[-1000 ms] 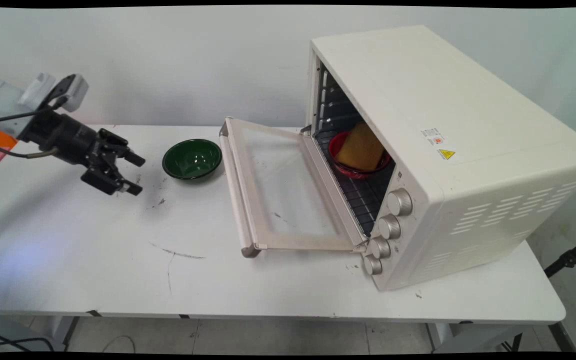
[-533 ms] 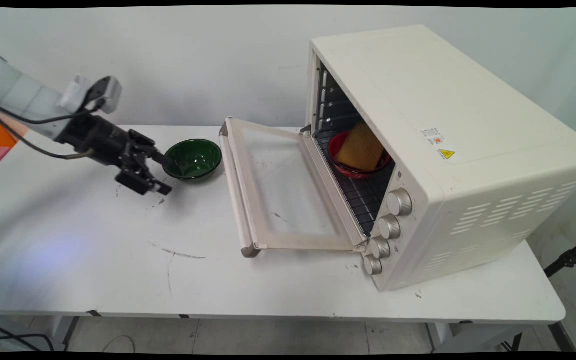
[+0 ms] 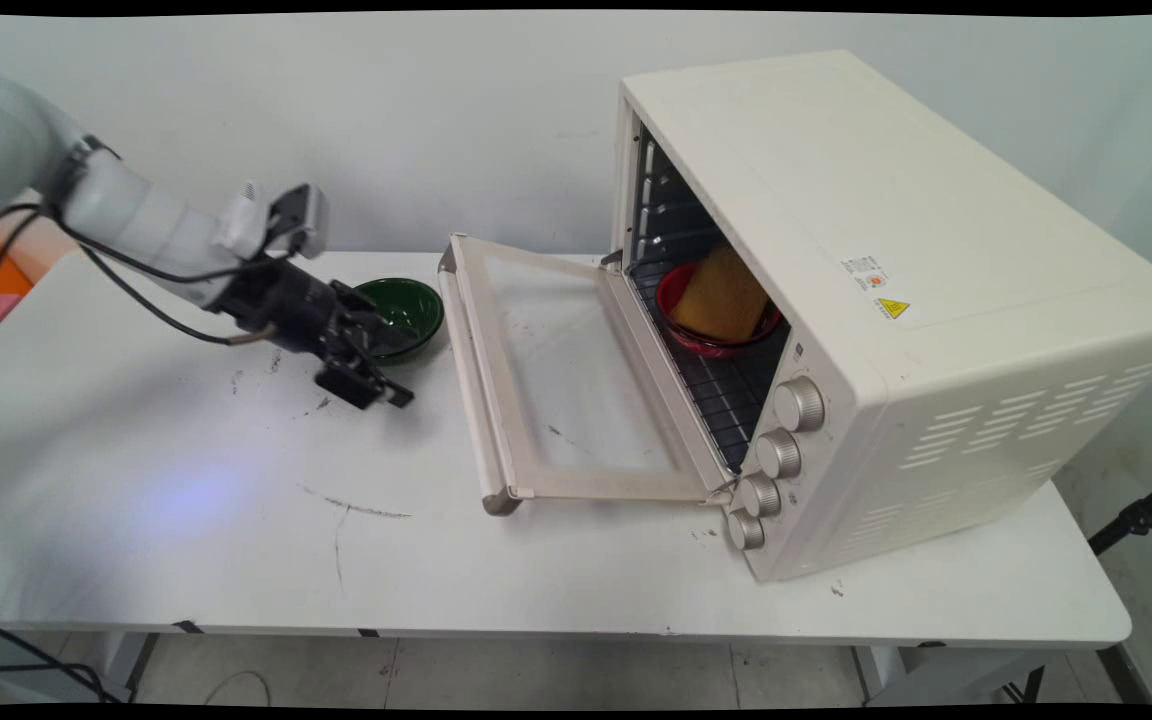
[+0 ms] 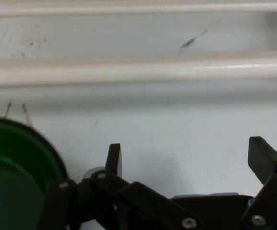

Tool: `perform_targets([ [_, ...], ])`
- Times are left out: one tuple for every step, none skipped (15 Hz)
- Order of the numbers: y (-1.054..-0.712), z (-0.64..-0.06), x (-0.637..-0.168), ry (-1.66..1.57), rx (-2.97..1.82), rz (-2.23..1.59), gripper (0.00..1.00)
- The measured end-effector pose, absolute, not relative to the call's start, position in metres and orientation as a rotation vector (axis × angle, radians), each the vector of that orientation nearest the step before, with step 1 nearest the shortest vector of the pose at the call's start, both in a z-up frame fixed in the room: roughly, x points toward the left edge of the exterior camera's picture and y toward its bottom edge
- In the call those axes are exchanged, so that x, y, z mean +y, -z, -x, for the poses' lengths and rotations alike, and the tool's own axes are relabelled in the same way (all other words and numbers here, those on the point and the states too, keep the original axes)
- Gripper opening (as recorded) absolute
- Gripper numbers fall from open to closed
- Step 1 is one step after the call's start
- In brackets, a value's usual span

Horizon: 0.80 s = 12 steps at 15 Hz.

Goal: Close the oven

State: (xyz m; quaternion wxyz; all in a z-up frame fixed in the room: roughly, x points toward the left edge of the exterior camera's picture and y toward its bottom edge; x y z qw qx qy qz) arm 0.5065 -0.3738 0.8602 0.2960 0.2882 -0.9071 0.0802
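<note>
Main view: the pincer [image 3: 388, 366], spread wide and empty, has moved right, beside the green bowl [image 3: 414, 305].

Table layout: oven right, bowl left of its door, gripper beside the bowl.

Oven [image 3: 896, 290] stands on the table's [image 3: 556, 570] right half, its door [image 3: 556, 375] folded down flat toward the left. Inside, on the rack [image 3: 721, 395], a dish [image 3: 686, 325] holding a block [image 3: 721, 293]. Bowl [image 3: 411, 310] sits just left of the door's far end. Gripper [image 3: 391, 375], fingers apart, hangs just in front of the bowl, near the door's handle [image 4: 138, 69].
</note>
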Motion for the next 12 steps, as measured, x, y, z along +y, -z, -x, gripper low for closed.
perform_targets([
  [-0.854, -0.499, -0.376, -0.215, -2.413, -0.765, 1.0],
  [-0.849, -0.493, -0.378, -0.218, -2.412, -0.764, 1.0],
  [-0.843, -0.487, -0.38, -0.219, -2.412, -0.763, 1.0],
  [-0.837, -0.481, -0.382, -0.22, -2.412, -0.761, 0.0],
  [-0.832, -0.476, -0.384, -0.221, -2.412, -0.758, 0.0],
  [-0.827, -0.471, -0.386, -0.223, -2.413, -0.756, 0.0],
  [-0.821, -0.466, -0.388, -0.225, -2.414, -0.756, 0.0],
  [-0.817, -0.462, -0.39, -0.228, -2.414, -0.758, 0.0],
  [-0.812, -0.458, -0.393, -0.231, -2.414, -0.762, 0.0],
  [-0.808, -0.454, -0.395, -0.235, -2.413, -0.767, 0.0],
  [-0.805, -0.451, -0.397, -0.238, -2.411, -0.771, 0.0],
  [-0.801, -0.447, -0.4, -0.241, -2.408, -0.777, 0.0],
])
